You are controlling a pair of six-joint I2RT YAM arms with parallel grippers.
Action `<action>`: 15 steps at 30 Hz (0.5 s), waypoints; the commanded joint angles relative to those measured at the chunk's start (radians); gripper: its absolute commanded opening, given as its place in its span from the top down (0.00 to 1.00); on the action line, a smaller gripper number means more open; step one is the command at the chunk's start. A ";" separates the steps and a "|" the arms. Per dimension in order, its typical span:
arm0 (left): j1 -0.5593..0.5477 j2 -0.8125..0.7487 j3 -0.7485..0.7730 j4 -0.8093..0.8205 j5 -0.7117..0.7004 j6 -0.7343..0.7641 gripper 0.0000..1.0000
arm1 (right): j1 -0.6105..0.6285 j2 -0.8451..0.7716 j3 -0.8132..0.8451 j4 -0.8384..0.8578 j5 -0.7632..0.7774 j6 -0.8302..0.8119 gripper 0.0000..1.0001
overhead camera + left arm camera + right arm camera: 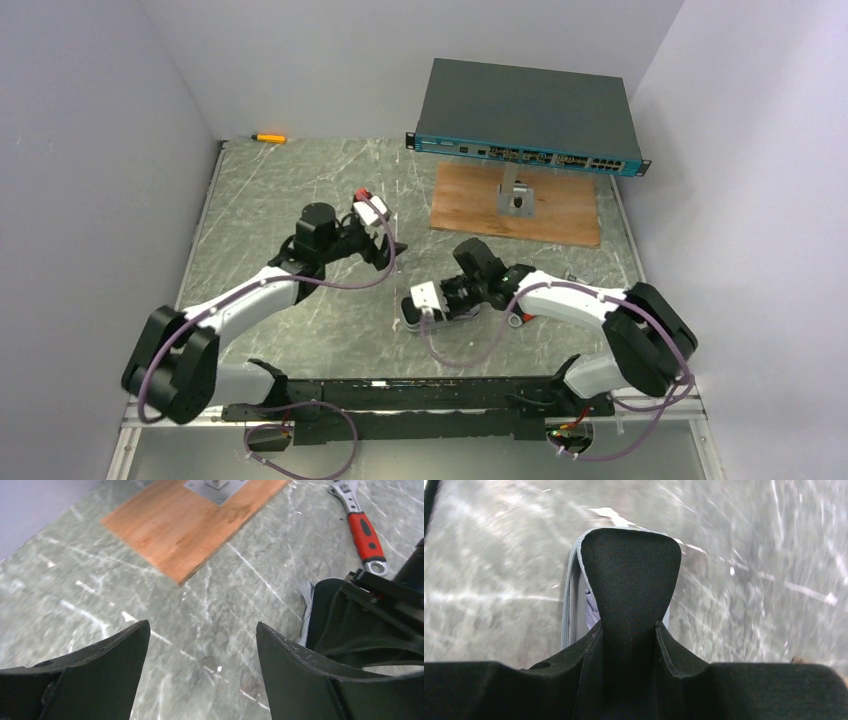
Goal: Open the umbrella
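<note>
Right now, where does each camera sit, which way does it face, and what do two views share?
Top external: above and behind the bases, looking down at the table; both arms show.
Left wrist: on the left arm, facing the wooden board; open left gripper shows.
Right wrist: on the right arm, facing the table; right gripper grips the umbrella.
Shared: the board, in top and left-wrist views.

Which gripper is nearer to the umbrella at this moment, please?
The right. The right gripper is closed on the umbrella, with black fabric in its grip. The left gripper is open and empty, apart from it, behind and slightly left of it seen from above.
</note>
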 commanded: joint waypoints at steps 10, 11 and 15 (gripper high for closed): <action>0.074 -0.380 -0.070 -0.305 -0.227 0.046 0.00 | 0.017 0.302 0.471 -0.054 0.425 1.035 0.46; 0.074 -0.405 -0.076 -0.339 -0.170 0.085 0.00 | 0.020 0.299 0.476 -0.055 0.428 1.039 0.40; 0.074 -0.465 -0.103 -0.487 0.050 0.264 0.00 | 0.017 0.279 0.482 -0.097 0.463 0.973 0.28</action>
